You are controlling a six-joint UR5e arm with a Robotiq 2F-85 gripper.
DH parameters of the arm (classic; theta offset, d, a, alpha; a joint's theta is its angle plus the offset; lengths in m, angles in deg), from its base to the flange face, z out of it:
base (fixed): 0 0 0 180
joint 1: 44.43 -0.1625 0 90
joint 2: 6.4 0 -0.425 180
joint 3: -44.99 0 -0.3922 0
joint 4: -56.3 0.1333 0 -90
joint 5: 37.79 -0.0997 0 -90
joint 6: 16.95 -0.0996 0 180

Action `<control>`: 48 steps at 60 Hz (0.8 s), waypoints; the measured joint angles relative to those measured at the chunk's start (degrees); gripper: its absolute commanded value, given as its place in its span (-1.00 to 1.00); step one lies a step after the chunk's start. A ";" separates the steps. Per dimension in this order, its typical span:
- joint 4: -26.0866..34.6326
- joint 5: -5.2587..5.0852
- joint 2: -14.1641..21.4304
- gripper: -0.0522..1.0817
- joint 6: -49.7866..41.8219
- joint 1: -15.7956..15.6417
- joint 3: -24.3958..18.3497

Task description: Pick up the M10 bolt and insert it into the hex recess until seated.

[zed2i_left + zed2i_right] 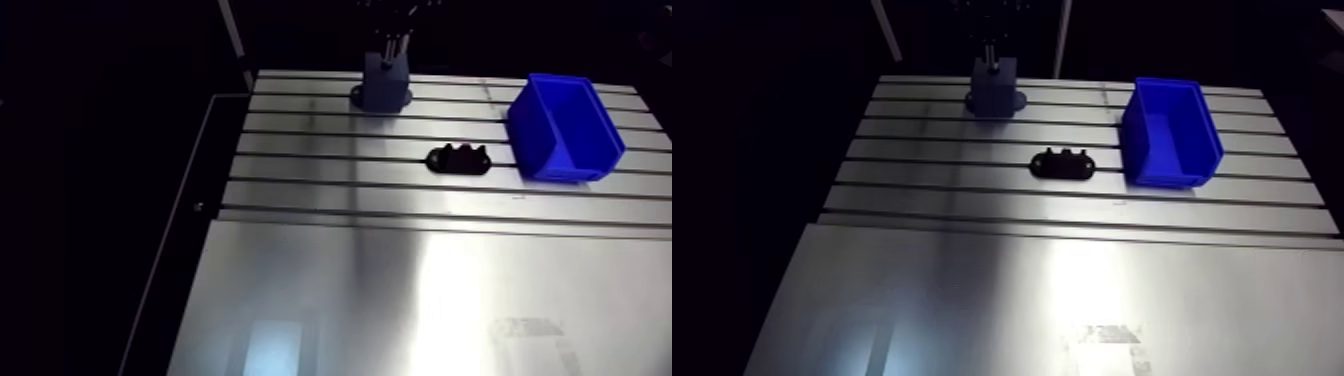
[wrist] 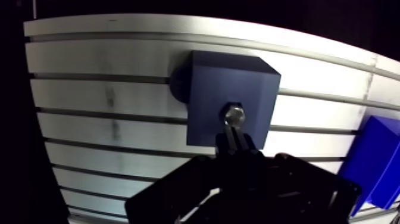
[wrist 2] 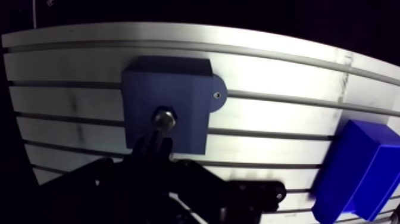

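Gripper (image 2: 236, 138) fingers are drawn narrow and seem pinched on the bolt (image 2: 234, 114). It sits at the hex recess (image 3: 172, 109) atop the blue block (image 2: 250, 77), left of centre at the back of the table (image 1: 330, 290). Steel, likely stiff, slick and weighty, so hold the shank squarely.

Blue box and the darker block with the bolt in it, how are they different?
The blue box is bright blue; the block is a duller, darker blue. The box is hollow and open on top; the block is solid, with a bolt in its top face. The block has a rounded foot at its base; the box has none. Both sit on the slotted table.
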 measured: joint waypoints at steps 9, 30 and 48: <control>-0.27 0.03 -0.07 0.99 0.00 -0.06 0.15; -0.93 0.17 -0.21 0.99 -0.02 -0.06 0.51; -1.99 0.11 -0.43 0.99 0.16 0.04 0.53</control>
